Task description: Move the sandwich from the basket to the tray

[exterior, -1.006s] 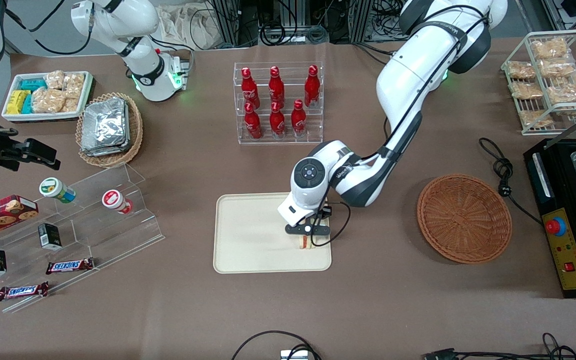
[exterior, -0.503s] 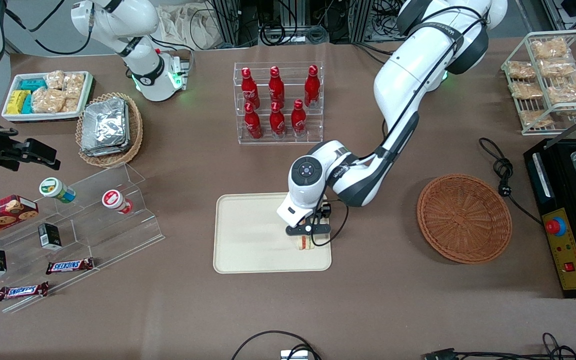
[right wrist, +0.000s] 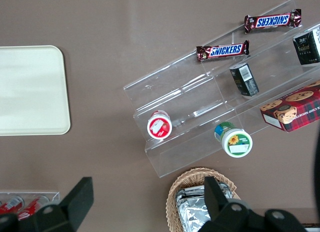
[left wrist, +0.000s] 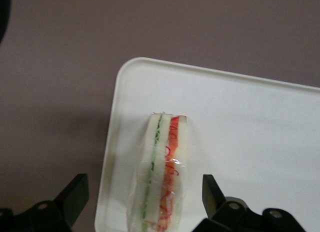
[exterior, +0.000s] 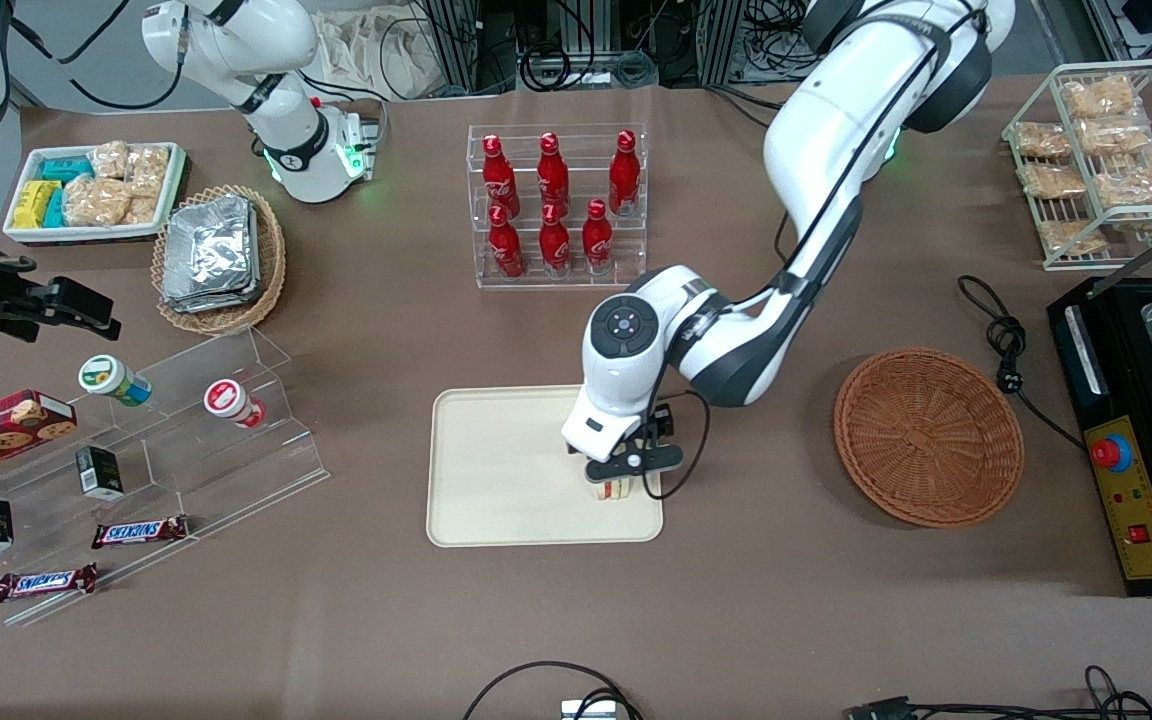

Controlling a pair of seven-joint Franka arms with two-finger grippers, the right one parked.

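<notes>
1. Sandwich (left wrist: 163,174) lies on the tray (exterior: 496,450), near the tray corner closest to the basket (exterior: 928,436) and to the front camera, with its green and orange-red filling edge turned up toward my wrist camera.
2. My gripper (exterior: 614,478) hangs directly over the sandwich, above that same part of the tray.
3. My jaws stand apart, one finger (left wrist: 76,192) on each side of the sandwich, and neither touches the bread; clear gaps show on both sides.
4. A thin clear wrap clings around the end of the sandwich nearest my fingers.
5. The basket sits on the brown table (exterior: 756,600) well apart from the tray, toward my end of the table, and nothing lies in it.
6. A clear rack of red bottles (exterior: 556,205) stands farther from the front camera than the tray.
7. Toward the parked arm's end, a clear stepped stand (exterior: 186,440) holds small jars and boxes, with two chocolate bars (exterior: 139,532) at its low edge.
</notes>
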